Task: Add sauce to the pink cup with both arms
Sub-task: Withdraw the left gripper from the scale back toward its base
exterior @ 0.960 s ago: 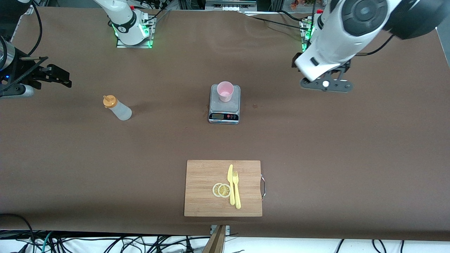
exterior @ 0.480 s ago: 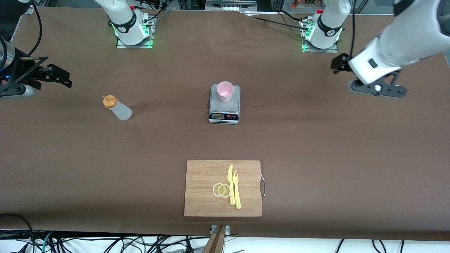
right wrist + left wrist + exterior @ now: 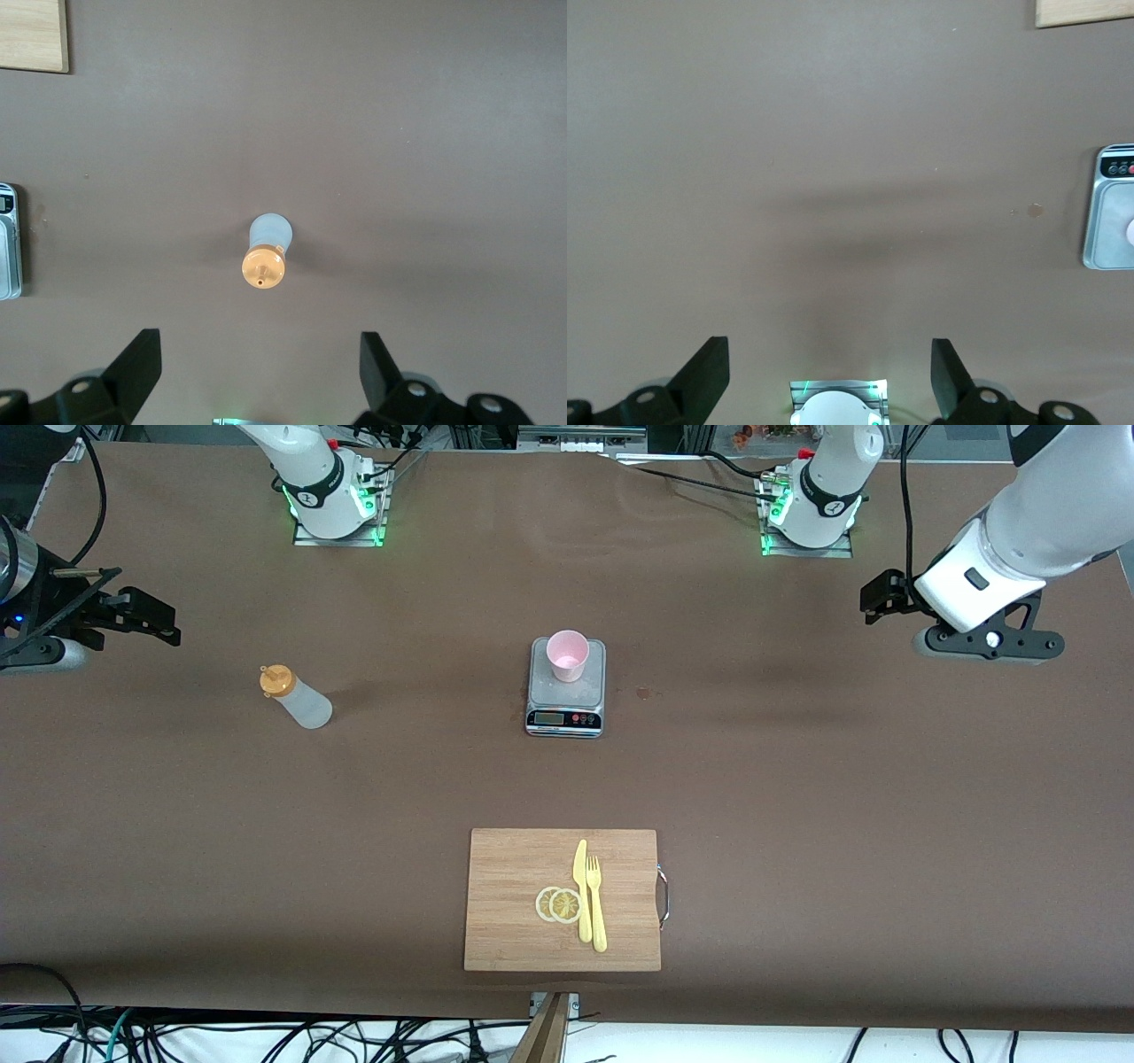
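Well apart: sauce [image 3: 266, 252], right fingers [image 3: 137, 363].

Front view: high camera across the counter [image 3: 797, 797], facing both arm bases and tilted down, wide enough to take in the whole surface from the cutting board [image 3: 514, 868] up to the bases. Left wrist view: looks straight down from well above bare counter, own pincer [image 3: 830, 376] fingertips at the frame edge, and shares with the front view the scale [image 3: 1109, 221] and a board corner. Right wrist view: also straight down from height, centred on the sauce [image 3: 267, 251]; scale edge and board corner overlap all three views.
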`<state>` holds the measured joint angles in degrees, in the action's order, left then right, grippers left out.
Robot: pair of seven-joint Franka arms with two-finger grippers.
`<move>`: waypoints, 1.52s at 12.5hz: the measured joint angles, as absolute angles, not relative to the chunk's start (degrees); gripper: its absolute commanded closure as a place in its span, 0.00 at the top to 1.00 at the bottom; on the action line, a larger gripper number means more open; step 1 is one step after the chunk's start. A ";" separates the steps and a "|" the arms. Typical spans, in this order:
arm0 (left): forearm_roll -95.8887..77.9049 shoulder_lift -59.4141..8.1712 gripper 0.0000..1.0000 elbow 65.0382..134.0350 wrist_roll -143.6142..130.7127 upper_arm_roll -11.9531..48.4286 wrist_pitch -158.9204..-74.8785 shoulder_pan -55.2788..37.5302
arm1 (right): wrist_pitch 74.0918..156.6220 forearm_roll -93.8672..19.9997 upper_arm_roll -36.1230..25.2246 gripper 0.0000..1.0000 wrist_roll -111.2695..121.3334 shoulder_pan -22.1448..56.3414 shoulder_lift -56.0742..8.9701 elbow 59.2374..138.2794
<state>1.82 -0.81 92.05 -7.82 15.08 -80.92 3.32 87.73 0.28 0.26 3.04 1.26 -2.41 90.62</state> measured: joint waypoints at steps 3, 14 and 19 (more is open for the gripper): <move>1.07 0.55 1.00 93.78 -7.82 12.28 -81.76 3.10 | 87.73 0.28 0.26 0.99 3.04 1.26 -2.41 90.62; 0.43 0.53 1.00 94.17 -8.10 7.33 -85.54 -1.50 | 87.73 0.28 0.26 0.99 3.04 1.26 -2.41 90.62; 0.43 0.30 1.00 94.30 -8.11 6.93 -85.54 -1.49 | 87.73 0.28 0.26 0.99 3.04 1.26 -2.41 90.62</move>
<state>0.43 0.30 94.30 -8.11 6.93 -85.54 -1.49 87.73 0.28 0.26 3.04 1.26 -2.41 90.62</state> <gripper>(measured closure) 0.000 0.004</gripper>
